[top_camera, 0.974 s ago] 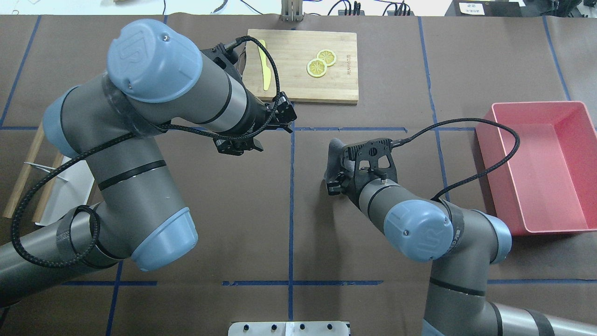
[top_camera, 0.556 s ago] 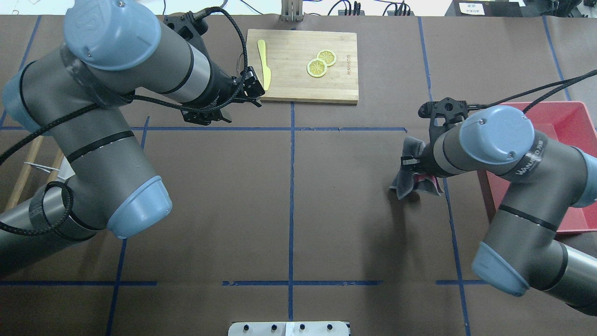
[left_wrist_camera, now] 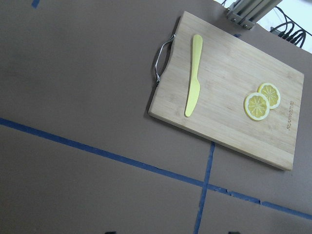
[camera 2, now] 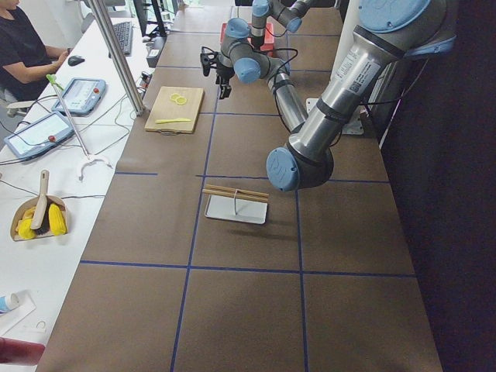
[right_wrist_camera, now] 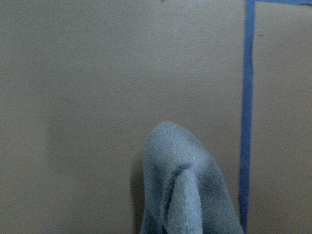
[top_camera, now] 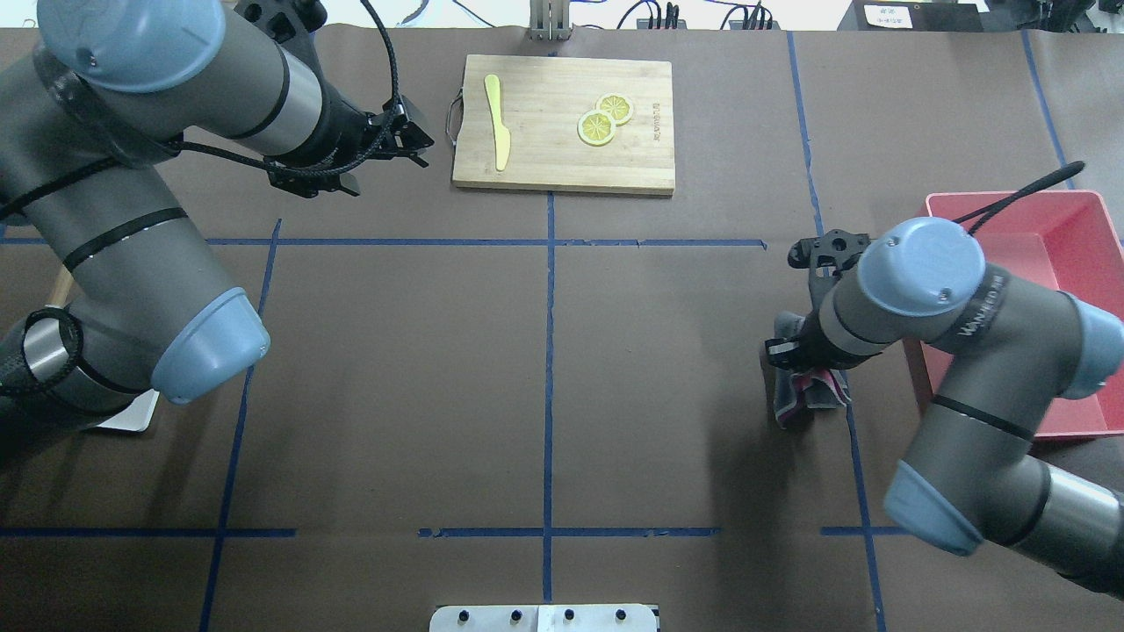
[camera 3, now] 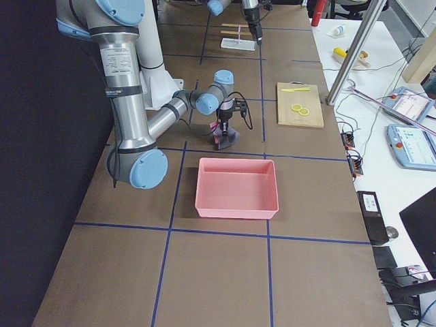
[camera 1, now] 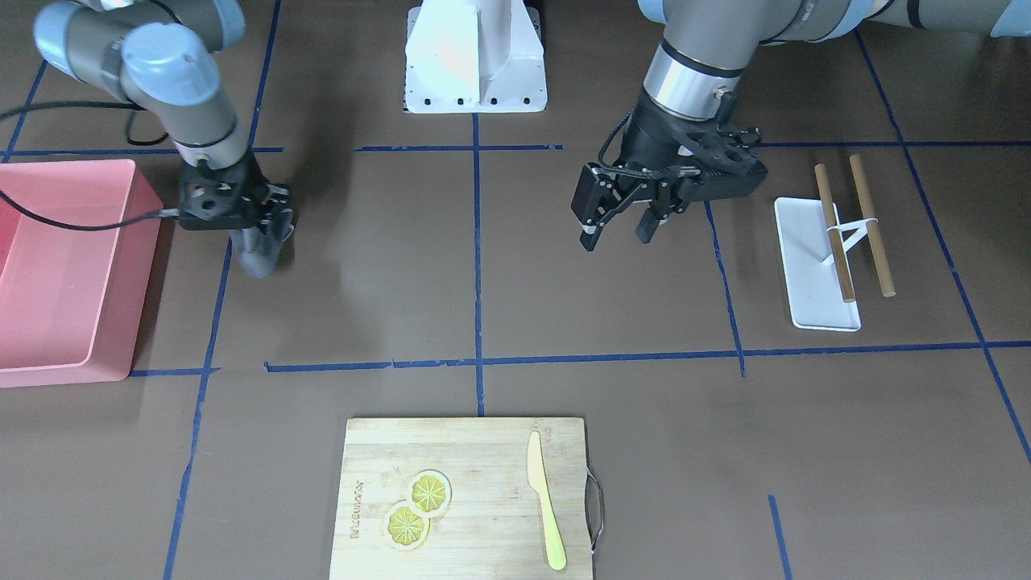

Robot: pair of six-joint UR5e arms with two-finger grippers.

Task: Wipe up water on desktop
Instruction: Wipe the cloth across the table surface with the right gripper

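Note:
The desktop (top_camera: 544, 369) is a matte dark-brown surface with blue tape lines; I see no water on it. My right gripper (top_camera: 788, 353) is shut on a grey cloth (top_camera: 803, 397) that hangs down to the desktop beside a blue line, just left of the pink bin. In the front view the gripper (camera 1: 242, 219) holds the cloth (camera 1: 258, 251) the same way. The right wrist view shows the cloth's end (right_wrist_camera: 185, 195) over the desktop (right_wrist_camera: 97, 97). My left gripper (top_camera: 384, 161) is open and empty, above the desktop left of the cutting board; it also shows in the front view (camera 1: 616, 232).
A bamboo cutting board (top_camera: 641, 105) at the far middle carries a yellow knife (top_camera: 498, 121) and two lemon slices (top_camera: 604, 118). A pink bin (top_camera: 1036, 290) stands at the right. A white tray (camera 1: 813, 278) with two wooden sticks (camera 1: 834, 234) lies on my left side.
My right arm carried the cloth from the table's middle to the right, then a little nearer to me. My left arm moved a little left and farther from me, off the cutting board.

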